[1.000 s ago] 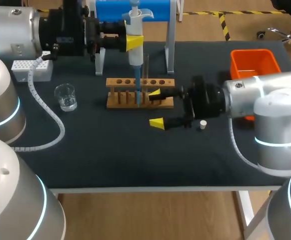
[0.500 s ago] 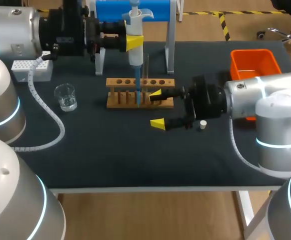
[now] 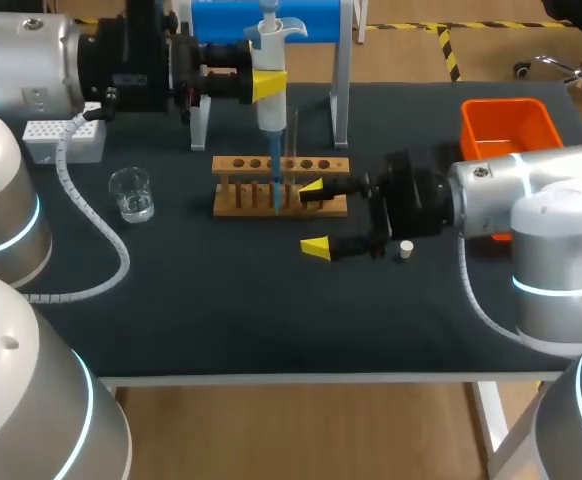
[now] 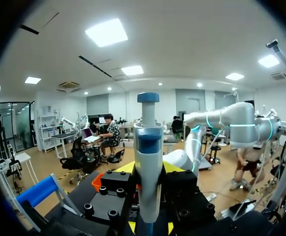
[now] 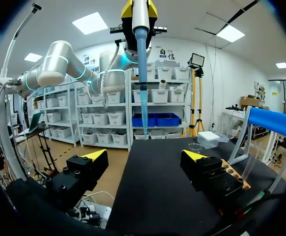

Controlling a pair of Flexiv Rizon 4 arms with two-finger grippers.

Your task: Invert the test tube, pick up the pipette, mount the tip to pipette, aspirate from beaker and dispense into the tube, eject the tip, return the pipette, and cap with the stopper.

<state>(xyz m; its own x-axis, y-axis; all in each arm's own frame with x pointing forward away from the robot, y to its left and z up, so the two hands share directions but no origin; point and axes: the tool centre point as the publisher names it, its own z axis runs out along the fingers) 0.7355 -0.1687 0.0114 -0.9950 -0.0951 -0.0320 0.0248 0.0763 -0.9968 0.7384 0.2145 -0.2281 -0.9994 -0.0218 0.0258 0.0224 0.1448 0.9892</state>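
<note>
I'm clamping the pipette [image 3: 270, 112] upright in my left claw [image 3: 268, 84] to dispense into the tube [image 3: 293, 140], with my right claw [image 3: 312, 216] hanging spread apart beside the rack [image 3: 239, 164].

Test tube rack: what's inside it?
One clear test tube stands upright in the rack; four holes show empty. The pipette tip covers one hole, so I can't tell there.

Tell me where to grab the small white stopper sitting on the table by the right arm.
Take the stopper by its round sides, from straight above. It is short and sits low on the table, so fingers coming in sideways would likely scrape the surface. The open right gripper is nearest.
</note>
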